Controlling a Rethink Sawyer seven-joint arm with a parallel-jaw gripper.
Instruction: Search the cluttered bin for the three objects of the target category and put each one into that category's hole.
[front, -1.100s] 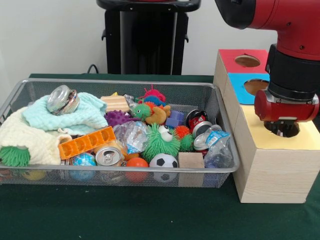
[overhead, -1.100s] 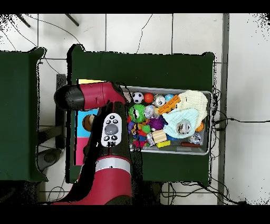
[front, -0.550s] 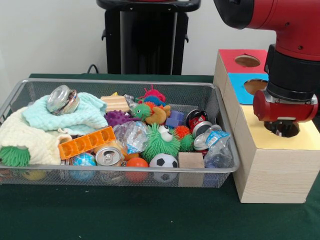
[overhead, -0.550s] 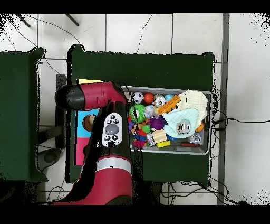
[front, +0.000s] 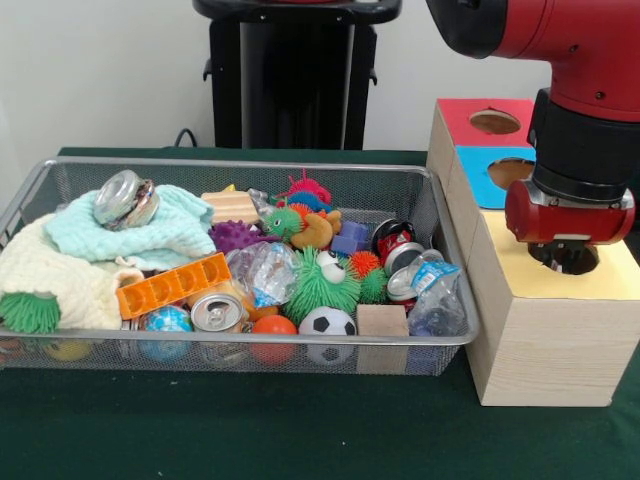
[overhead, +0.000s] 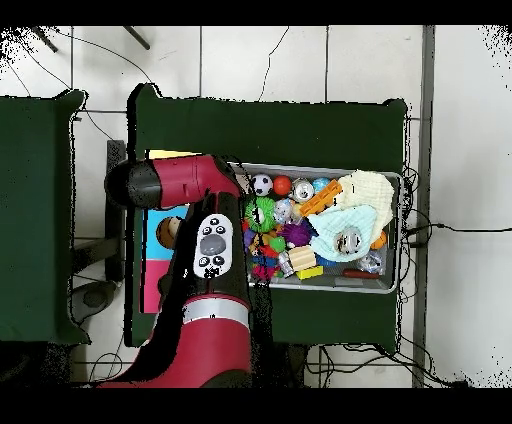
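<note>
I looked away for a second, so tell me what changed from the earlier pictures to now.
Very little. The arm's wrist, with the gripper down at the hole in the yellow section of the wooden box, edged slightly toward the bin in the front view. Nothing was visibly grabbed or let go. The clutter in the bin, soccer ball included, stayed put.

Stood on a dark green tablecloth (front: 250, 430) beneath everything. Backed by a black stand (front: 290, 75) against a pale wall (front: 90, 70). Seen from overhead: white floor tiles (overhead: 265, 60) with thin cables (overhead: 440, 228) trailing across, and a second green table (overhead: 35, 215) just beside the first.
</note>
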